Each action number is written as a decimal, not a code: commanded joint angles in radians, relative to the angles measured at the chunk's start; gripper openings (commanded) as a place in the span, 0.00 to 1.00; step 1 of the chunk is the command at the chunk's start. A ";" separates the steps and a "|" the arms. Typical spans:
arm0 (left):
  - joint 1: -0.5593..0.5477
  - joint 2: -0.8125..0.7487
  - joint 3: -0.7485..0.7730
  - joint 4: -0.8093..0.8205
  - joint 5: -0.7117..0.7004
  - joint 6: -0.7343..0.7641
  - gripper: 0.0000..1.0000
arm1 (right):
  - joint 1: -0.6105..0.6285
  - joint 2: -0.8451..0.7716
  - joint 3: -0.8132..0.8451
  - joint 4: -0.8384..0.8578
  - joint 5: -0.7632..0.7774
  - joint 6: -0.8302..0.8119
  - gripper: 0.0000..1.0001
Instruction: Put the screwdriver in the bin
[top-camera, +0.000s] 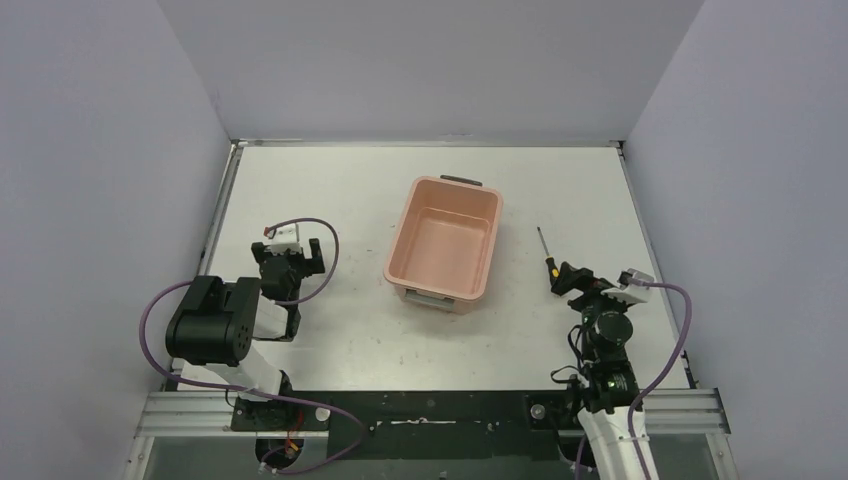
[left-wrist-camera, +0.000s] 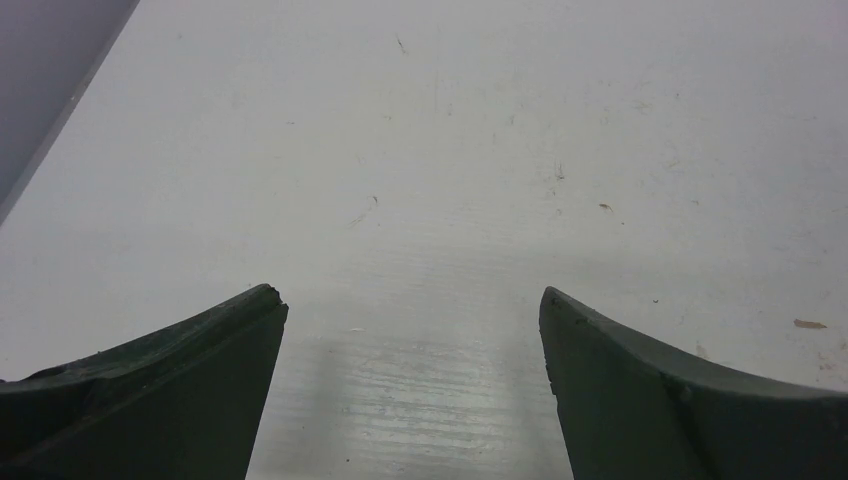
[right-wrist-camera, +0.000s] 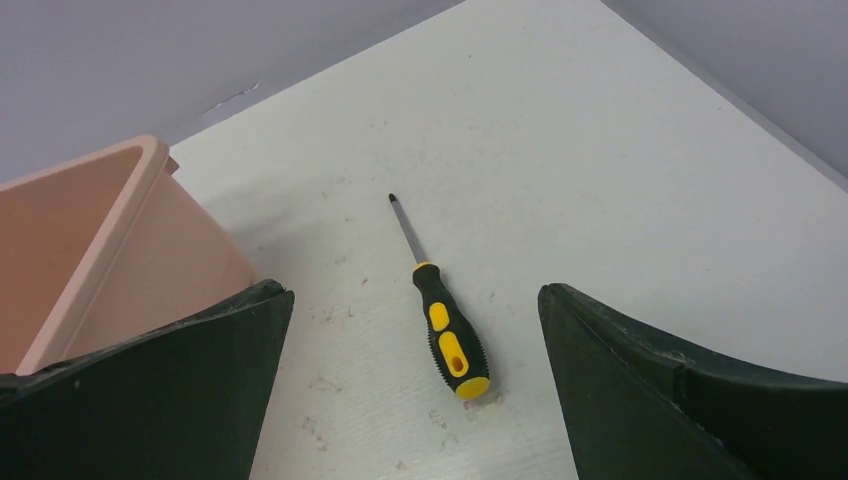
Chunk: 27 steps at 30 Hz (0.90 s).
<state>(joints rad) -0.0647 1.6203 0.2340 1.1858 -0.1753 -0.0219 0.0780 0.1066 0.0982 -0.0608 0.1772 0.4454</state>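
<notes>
The screwdriver (top-camera: 546, 256), black-and-yellow handle and thin dark shaft, lies flat on the white table right of the bin (top-camera: 445, 243), a salmon-pink tub that is empty. In the right wrist view the screwdriver (right-wrist-camera: 448, 326) lies between and just ahead of my open right gripper (right-wrist-camera: 412, 310), handle end nearest, tip pointing away; the bin's corner (right-wrist-camera: 120, 230) is at the left. In the top view the right gripper (top-camera: 567, 279) sits just near-right of the handle. My left gripper (top-camera: 291, 262) is open and empty over bare table, left of the bin; its view (left-wrist-camera: 412, 310) shows only table.
Grey walls enclose the table on the left, far and right sides. Purple cables loop off both arms (top-camera: 325, 240). The table's right edge (top-camera: 650, 250) runs close to the right arm.
</notes>
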 joint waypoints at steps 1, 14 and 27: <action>-0.004 -0.001 0.019 0.038 -0.003 0.000 0.97 | -0.001 0.063 0.085 0.098 -0.011 -0.074 1.00; -0.004 -0.001 0.019 0.037 -0.003 -0.001 0.97 | -0.002 0.980 0.768 -0.355 0.012 -0.197 1.00; -0.004 -0.001 0.019 0.040 -0.002 0.000 0.97 | -0.003 1.584 0.961 -0.495 -0.123 -0.226 0.88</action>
<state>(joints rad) -0.0647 1.6203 0.2348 1.1858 -0.1757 -0.0216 0.0780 1.6505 1.0290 -0.5140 0.0731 0.2317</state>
